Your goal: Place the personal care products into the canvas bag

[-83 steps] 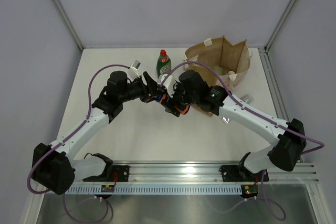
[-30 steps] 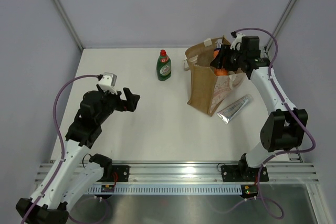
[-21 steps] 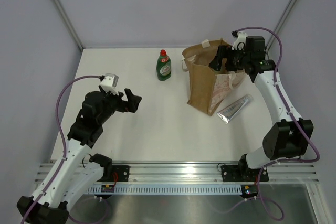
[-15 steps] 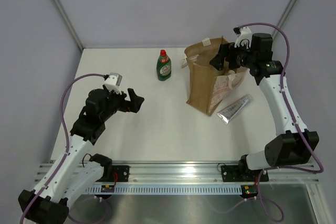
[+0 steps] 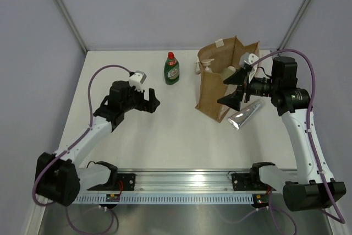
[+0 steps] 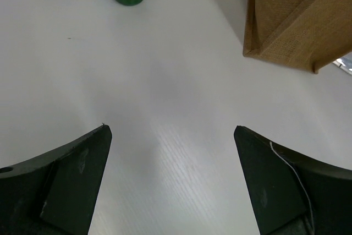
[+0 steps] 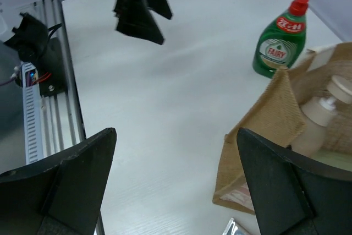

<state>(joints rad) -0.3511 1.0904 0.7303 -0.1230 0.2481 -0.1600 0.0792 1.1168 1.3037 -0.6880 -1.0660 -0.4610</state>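
Canvas bag (image 5: pixel 212 93): is standing upright at the far right of the table (image 5: pixel 165 141), mouth open, with a pale pump bottle (image 7: pixel 315 118) and a second pale-capped container (image 5: pixel 228 71) sitting inside it. Dark green bottle with red cap (image 5: pixel 171 69): is standing upright on the table left of the bag, apart from it, outside it. Silver tube (image 5: pixel 246 115): is lying flat on the table just beside the bag's near right corner, outside it. Left gripper (image 5: pixel 152 102): is hanging over bare table nearer than the green bottle and left of the bag, fingers spread wide, gripping nothing. Right gripper (image 5: pixel 227 90): is hanging at the bag's right side, pointing left across it, fingers spread wide, gripping nothing.
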